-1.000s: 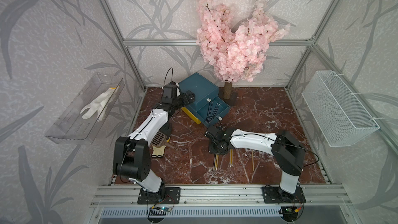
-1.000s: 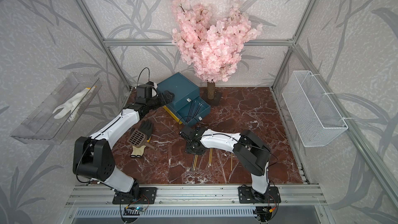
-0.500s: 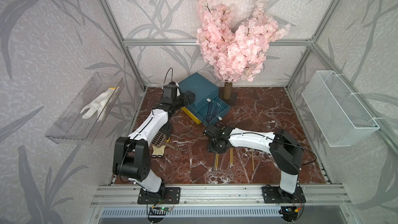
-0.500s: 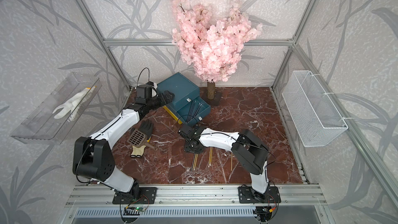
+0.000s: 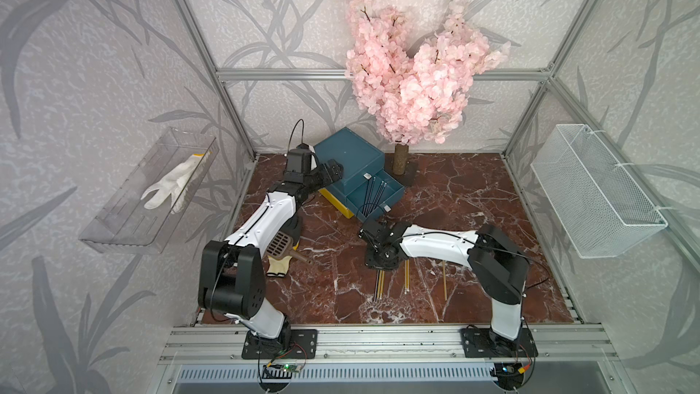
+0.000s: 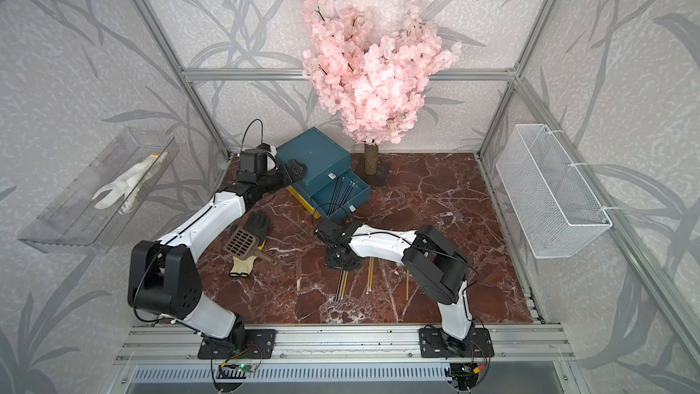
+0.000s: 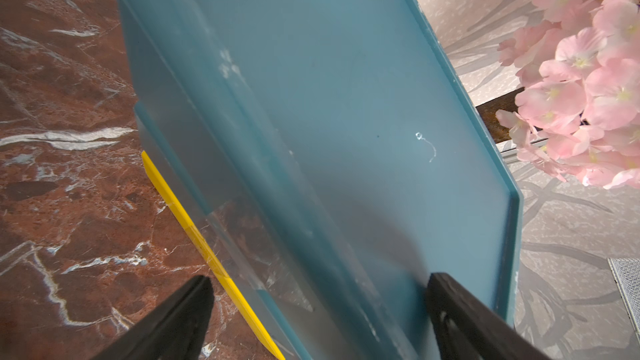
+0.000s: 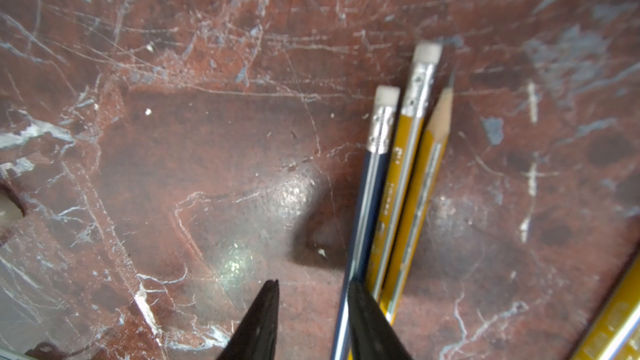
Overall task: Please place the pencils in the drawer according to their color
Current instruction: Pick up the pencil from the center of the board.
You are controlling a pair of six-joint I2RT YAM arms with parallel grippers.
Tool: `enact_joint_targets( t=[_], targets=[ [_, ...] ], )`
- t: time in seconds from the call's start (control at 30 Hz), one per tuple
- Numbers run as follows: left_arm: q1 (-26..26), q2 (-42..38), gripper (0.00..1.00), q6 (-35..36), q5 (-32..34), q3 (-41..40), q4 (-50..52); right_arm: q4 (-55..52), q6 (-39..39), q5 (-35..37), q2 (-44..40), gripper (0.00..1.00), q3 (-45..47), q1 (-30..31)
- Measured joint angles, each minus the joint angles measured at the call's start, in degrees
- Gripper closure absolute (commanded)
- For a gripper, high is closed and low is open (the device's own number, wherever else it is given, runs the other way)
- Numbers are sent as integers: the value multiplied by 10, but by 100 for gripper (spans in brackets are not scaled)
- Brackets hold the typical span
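The teal-blue drawer (image 5: 350, 157) chest stands at the back, its middle drawer pulled out with several dark pencils (image 5: 373, 193) lying in it. The yellow bottom drawer (image 5: 335, 202) sticks out a little. My left gripper (image 7: 318, 280) is open, straddling the chest's top left edge (image 5: 329, 172). My right gripper (image 8: 308, 285) points down at the floor, open with a narrow gap. A dark blue pencil (image 8: 367, 195) lies just inside one finger (image 8: 367, 323), with two yellow pencils (image 8: 408, 181) beside it. More yellow pencils (image 5: 406, 276) lie on the floor (image 6: 407, 284).
A brown slotted scoop (image 6: 242, 240) lies on a black glove (image 6: 257, 223) with a cream cuff (image 6: 242, 265) at the left. The pink blossom tree's trunk (image 5: 401, 157) stands right of the chest. A white wire basket (image 5: 594, 191) and a clear wall tray (image 5: 151, 191) hang at the sides.
My right gripper has shifted slightly toward the chest and its jaws have narrowed a little. The left arm has stayed put.
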State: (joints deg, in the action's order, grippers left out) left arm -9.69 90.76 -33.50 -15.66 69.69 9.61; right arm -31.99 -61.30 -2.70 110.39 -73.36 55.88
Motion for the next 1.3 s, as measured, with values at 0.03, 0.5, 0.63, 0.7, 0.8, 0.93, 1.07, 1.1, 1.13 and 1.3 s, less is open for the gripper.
enact_joint_targets(
  t=[0.03,0.5,0.63,0.7,0.8,0.93,1.07,1.1,1.13,1.3],
  targets=[
    [0,0,0,0,0,0,0,0,0,0,0,63,0,0],
    [0,0,0,-1,0,-1,-1,0,-2,-1,-1,65,3,-1],
    [0,0,0,-1,0,-1,-1,0,-2,1,-3,65,12,-1],
    [0,0,0,-1,0,-1,-1,0,-3,1,-4,65,19,-1],
    [0,0,0,-1,0,-1,-2,-1,-4,1,-5,65,20,-1],
    [0,-1,0,-1,0,-1,-2,-1,-4,1,-4,65,20,-1],
    [0,0,0,-1,0,-1,-2,-16,-2,1,5,66,5,-1],
    [0,0,0,-1,0,-1,-2,-25,-1,1,10,66,-2,-1],
    [0,0,0,-1,0,-1,-2,-35,0,1,15,66,-11,-1],
    [0,-1,0,-1,0,-1,-2,-78,5,3,39,69,-49,-1]
  ],
)
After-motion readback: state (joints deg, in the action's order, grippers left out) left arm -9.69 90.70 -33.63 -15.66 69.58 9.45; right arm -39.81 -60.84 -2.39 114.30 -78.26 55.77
